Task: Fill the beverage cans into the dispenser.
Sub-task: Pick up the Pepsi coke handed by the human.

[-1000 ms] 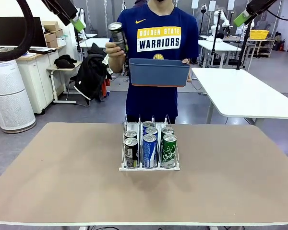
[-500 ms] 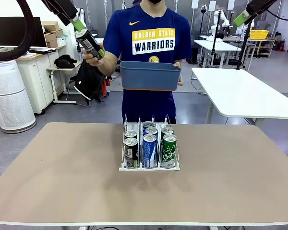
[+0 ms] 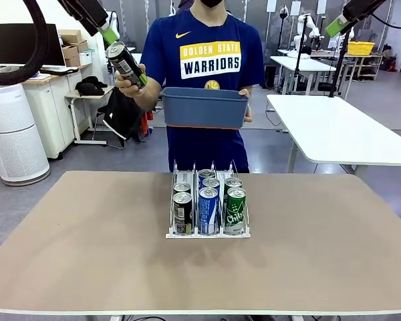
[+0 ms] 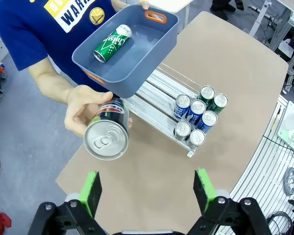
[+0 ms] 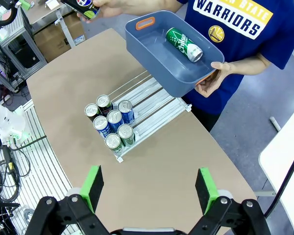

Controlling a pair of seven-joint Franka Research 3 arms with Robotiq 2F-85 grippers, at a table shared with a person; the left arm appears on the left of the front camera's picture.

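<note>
The person's hand (image 4: 81,110) holds a black beverage can (image 4: 107,134) top-first toward my left gripper (image 4: 148,188), which is open; the can hovers just beyond its fingertips without touching them. From the front, this can (image 3: 125,64) sits just below the left gripper (image 3: 110,33) at the upper left. The dispenser (image 3: 208,231) stands mid-table with several black, blue and green cans (image 3: 208,200) at its front lip. My right gripper (image 5: 149,188) is open and empty, high above the table, at the upper right (image 3: 335,25) in the front view.
The person's other hand holds a blue-grey bin (image 3: 204,110) at chest height beyond the table's far edge. A green can (image 5: 184,44) lies inside it. The back halves of the dispenser's lanes (image 5: 154,105) hold nothing. The brown tabletop (image 3: 87,254) is bare around the rack.
The person's hand has carried the black can from beside the chest leftward and slightly down to my left gripper. The bin has sunk slightly. Both arms stayed still.
</note>
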